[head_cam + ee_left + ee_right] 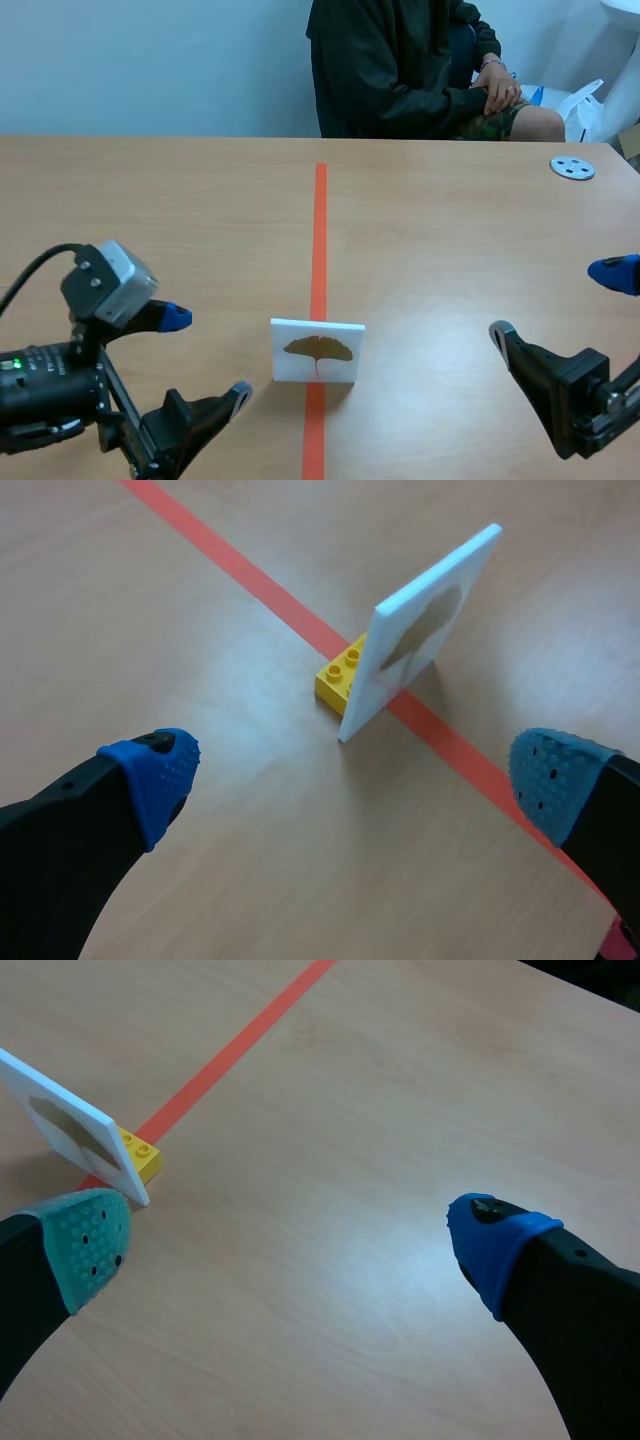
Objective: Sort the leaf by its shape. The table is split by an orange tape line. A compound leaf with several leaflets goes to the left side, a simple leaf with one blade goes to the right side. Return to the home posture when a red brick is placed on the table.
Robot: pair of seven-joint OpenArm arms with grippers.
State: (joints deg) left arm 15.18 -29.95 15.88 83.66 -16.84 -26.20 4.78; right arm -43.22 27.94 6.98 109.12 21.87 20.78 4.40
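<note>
Scene view, starting at the left: the left gripper [205,355] hangs low over the near part of the bench [180,220], on the left side of the orange tape line [320,240]. Its fingers are spread wide and grasp nothing; one blue pad [172,318] sits higher, and the other fingertip is lower and nearer the line. In the left wrist view the same gripper [355,775] shows bare wood between its parted fingers, with the card [425,630] ahead of it and well clear of both pads.

At the middle a white card [317,352] stands upright across the tape line, close to the robot's edge. It carries a golden-brown leaf [318,350] with one fan-shaped blade on a thin stalk. A small yellow brick [342,675] sits at the card's foot on the tape, touching it on the side away from the robot.

Right of the line, at the far edge, a person [410,70] in dark clothing sits with hands folded.

Lower down, the right gripper [556,303] rests over the near right part of the bench, apart from the card. Its fingers are released and wide, with nothing between them. The right wrist view shows this gripper [290,1245] with the card [75,1130] just beyond its grey-green pad [90,1245], not touching.

A small grey disc [573,168] with holes lies near the far right corner.
</note>
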